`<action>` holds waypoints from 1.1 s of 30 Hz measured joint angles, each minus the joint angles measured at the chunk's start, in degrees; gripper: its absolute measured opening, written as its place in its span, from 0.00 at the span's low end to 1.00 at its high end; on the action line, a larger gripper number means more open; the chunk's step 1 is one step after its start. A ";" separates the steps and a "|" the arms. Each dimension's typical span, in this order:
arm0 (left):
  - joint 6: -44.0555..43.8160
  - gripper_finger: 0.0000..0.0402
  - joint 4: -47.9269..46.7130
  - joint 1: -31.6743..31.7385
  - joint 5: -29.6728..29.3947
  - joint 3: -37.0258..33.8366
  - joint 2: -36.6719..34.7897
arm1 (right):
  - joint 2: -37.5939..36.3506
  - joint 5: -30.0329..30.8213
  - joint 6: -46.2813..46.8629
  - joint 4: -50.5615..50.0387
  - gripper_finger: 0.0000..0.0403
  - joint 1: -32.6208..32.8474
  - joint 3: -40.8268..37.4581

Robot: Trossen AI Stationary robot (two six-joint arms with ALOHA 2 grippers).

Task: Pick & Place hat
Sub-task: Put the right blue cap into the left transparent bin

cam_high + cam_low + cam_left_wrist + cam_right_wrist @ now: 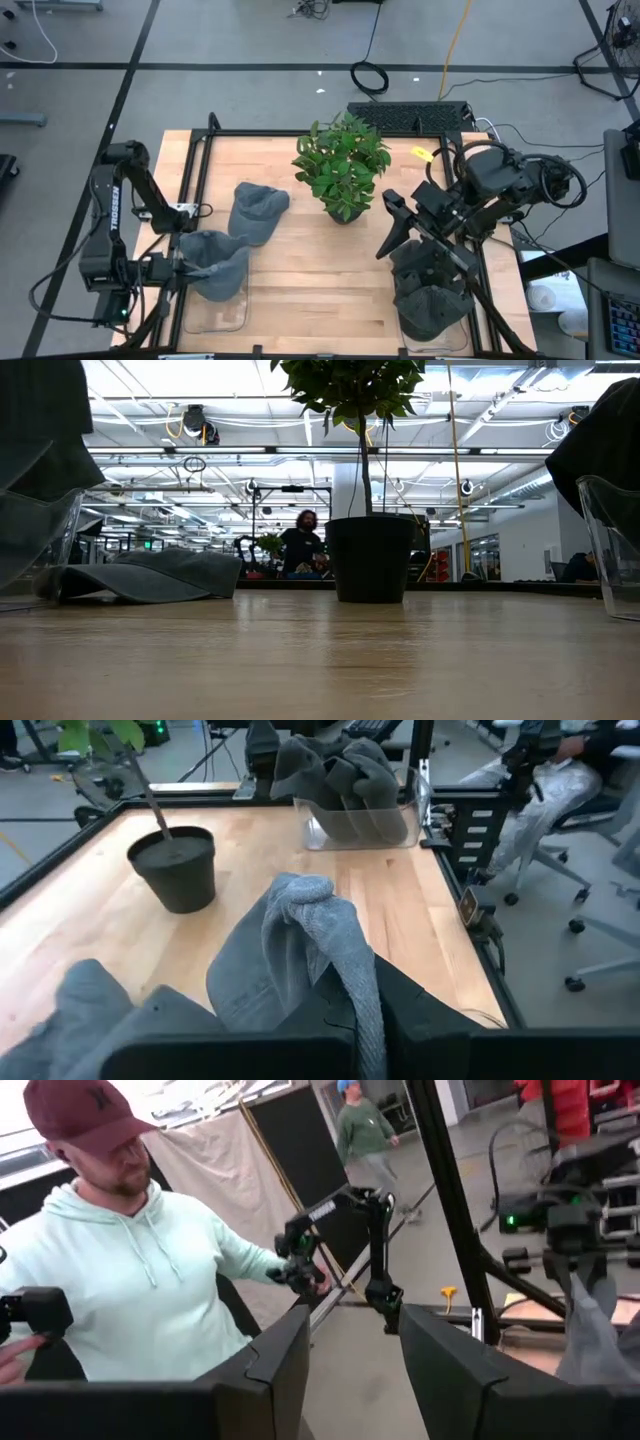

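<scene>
Robotics lab — open hall, strip-lit ceiling [300, 430], cabled concrete floor [250, 40], office chairs [590, 910] — framed workbench [300, 290]

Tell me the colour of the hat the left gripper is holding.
Grey; the hat shows best in the left wrist view.

From my station, the table [330, 270] reads as pale wood with a smooth, faintly sheened top, framed in matt black metal. The grey hat [256, 212] lying left of the plant is soft matt cloth, as is the one [310, 950] pinched in my left gripper [178, 262]. The bins [218, 312] at the near corners are clear glossy plastic. The pot [370, 558] looks matt black plastic.
</scene>
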 joint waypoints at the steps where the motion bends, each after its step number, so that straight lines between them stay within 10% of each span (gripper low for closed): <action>1: -0.89 0.00 0.53 -0.49 -0.55 -1.00 -0.02 | 0.00 0.40 0.00 0.42 0.36 0.00 0.00; 11: -13.46 0.07 1.84 -1.70 2.35 -7.26 0.00 | 0.00 1.85 -0.02 5.08 0.36 0.00 0.00; 33: -14.39 0.70 3.12 0.63 5.61 -6.81 -17.05 | 0.00 1.37 0.59 3.73 0.36 0.00 0.00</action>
